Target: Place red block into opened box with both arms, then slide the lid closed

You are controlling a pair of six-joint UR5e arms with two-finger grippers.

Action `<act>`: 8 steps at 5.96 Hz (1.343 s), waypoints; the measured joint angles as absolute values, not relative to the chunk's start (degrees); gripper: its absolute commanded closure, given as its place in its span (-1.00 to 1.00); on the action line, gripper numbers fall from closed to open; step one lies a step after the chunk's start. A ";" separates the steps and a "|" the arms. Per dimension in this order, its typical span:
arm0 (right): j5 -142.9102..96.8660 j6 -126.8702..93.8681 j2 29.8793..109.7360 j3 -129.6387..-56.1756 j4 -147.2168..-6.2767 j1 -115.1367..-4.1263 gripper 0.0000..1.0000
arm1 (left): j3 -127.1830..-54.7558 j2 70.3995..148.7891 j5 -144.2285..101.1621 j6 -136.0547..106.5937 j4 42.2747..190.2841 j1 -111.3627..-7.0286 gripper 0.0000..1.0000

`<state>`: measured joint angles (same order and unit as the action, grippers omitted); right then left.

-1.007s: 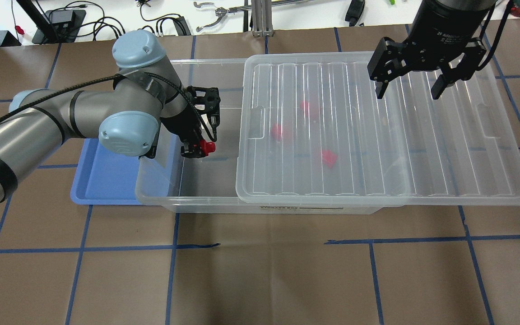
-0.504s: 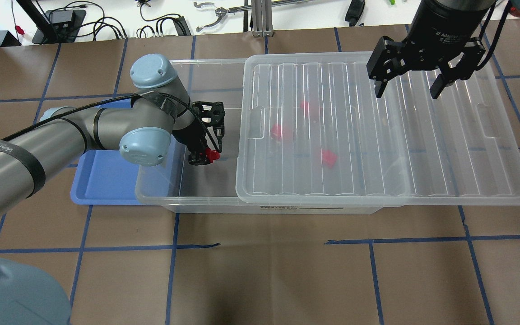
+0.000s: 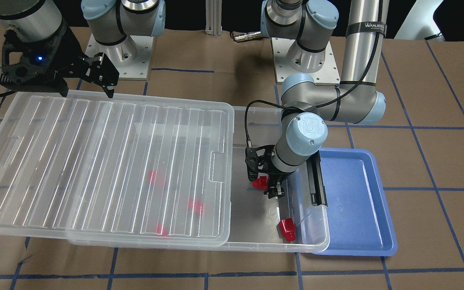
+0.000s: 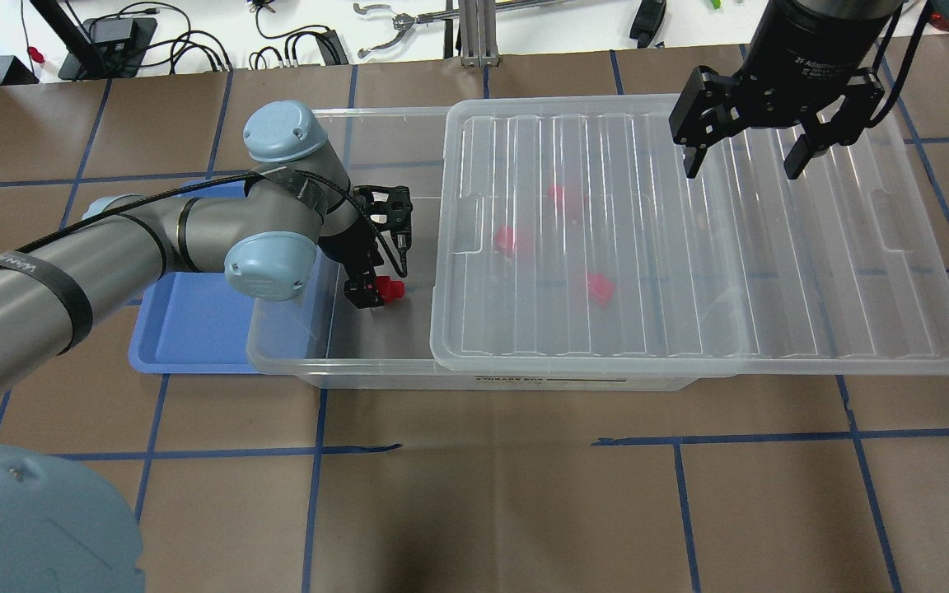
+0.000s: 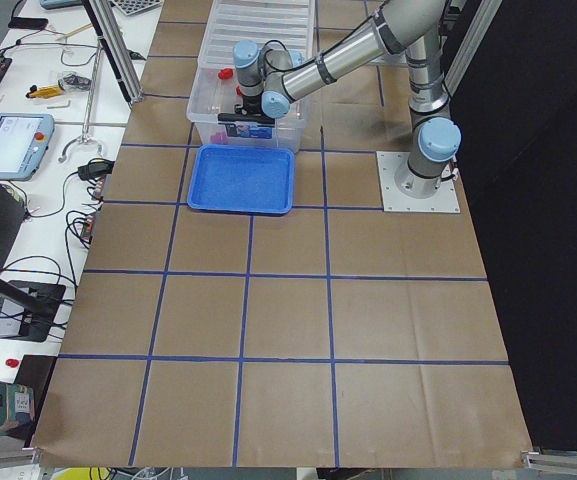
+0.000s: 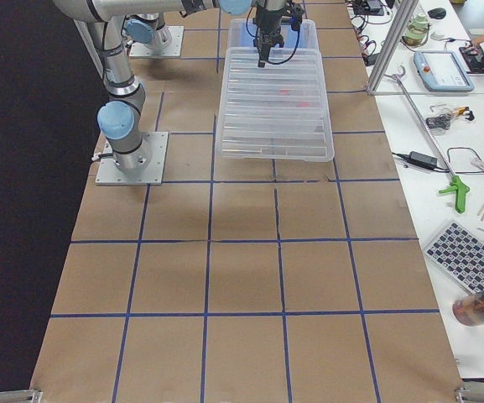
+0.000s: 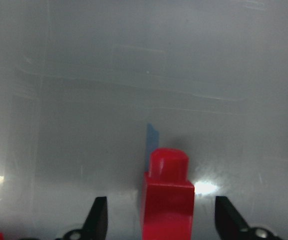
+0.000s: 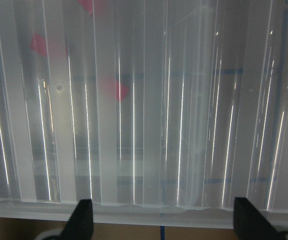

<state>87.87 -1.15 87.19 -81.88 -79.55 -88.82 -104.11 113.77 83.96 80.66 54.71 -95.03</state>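
My left gripper (image 4: 371,290) is down in the uncovered left end of the clear box (image 4: 343,362). It is open. In the left wrist view a red block (image 7: 167,200) stands between the two fingertips (image 7: 99,217) with a gap on each side, stub pointing away, on the box floor. The ribbed lid (image 4: 689,247) covers the box's right part and overhangs to the right. Three red blocks (image 4: 600,288) show blurred beneath it. My right gripper (image 4: 745,169) hangs open over the lid's far edge (image 8: 166,207).
A blue tray (image 4: 186,329) lies against the box's left end, partly under my left arm. Another red block (image 3: 287,230) lies in the box's corner by the black latch bar (image 3: 318,185). Cables and tools lie on the white bench beyond the table.
My left gripper has moved lower into the box with the red block, and its elbow has swung in. The right gripper has hardly moved.
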 measured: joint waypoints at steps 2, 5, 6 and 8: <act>87.97 -1.51 87.44 -81.91 -79.48 -88.83 -1.00 | -99.56 110.53 83.99 80.49 63.21 -94.85 -0.95; 88.08 -0.70 87.22 -81.91 -79.47 -87.24 -1.00 | -87.20 104.72 84.00 79.45 86.35 -94.85 -0.96; 88.10 1.69 87.09 -81.94 -79.40 -84.25 -1.00 | -83.08 103.97 84.50 78.01 93.61 -94.93 -0.96; 89.94 11.03 86.52 -81.99 -79.34 -75.12 -1.00 | -78.23 102.70 86.60 70.64 100.80 -94.83 -0.96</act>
